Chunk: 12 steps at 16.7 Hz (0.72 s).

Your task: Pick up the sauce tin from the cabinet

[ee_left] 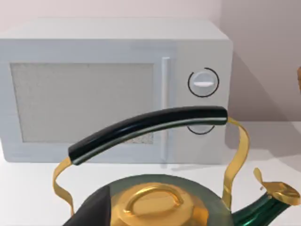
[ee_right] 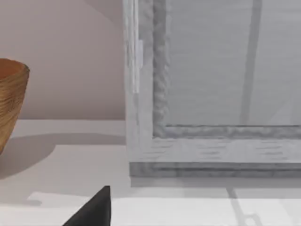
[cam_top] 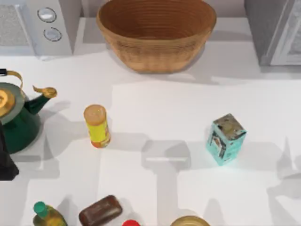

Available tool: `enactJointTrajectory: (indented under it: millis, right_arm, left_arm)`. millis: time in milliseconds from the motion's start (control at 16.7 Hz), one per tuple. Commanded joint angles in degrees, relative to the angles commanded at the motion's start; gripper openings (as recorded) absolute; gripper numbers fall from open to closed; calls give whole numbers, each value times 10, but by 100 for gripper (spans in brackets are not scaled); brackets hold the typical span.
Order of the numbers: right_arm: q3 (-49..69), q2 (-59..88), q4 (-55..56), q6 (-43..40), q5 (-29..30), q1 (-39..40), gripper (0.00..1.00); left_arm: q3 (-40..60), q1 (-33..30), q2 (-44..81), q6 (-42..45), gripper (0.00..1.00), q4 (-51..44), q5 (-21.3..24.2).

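The cabinet (cam_top: 273, 30) fills the far right corner, bare tabletop (cam_top: 263, 103) before it; left claw (ee_left: 91, 214), right claw (ee_right: 94, 212): grip indiscernible.

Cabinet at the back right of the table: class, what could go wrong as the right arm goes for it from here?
1. The cabinet door looks shut, so the right gripper, low in front of it, may hit the panel instead of reaching inside.
2. The basket stands just left of the cabinet; a wide swing could knock it.
3. The left gripper sits close over the kettle and could catch its handle.
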State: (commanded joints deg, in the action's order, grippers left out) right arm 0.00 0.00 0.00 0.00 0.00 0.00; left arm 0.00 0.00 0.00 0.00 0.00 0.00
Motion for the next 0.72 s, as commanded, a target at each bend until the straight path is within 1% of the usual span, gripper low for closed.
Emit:
enactJointTrajectory:
  millis: [180, 360, 540, 720]
  right_arm:
    - [6, 5, -1, 0, 1, 1, 100]
    - [60, 47, -12, 1, 6, 9, 100]
    - [164, 130, -37, 2, 18, 21, 100]
    - [303, 239, -71, 3, 35, 35, 100]
  left_arm:
    - [0, 0, 0, 0, 100, 0, 0]
    - [0, 0, 0, 0, 100, 0, 0]
    - [0, 0, 0, 0, 100, 0, 0]
    - [0, 0, 0, 0, 100, 0, 0]
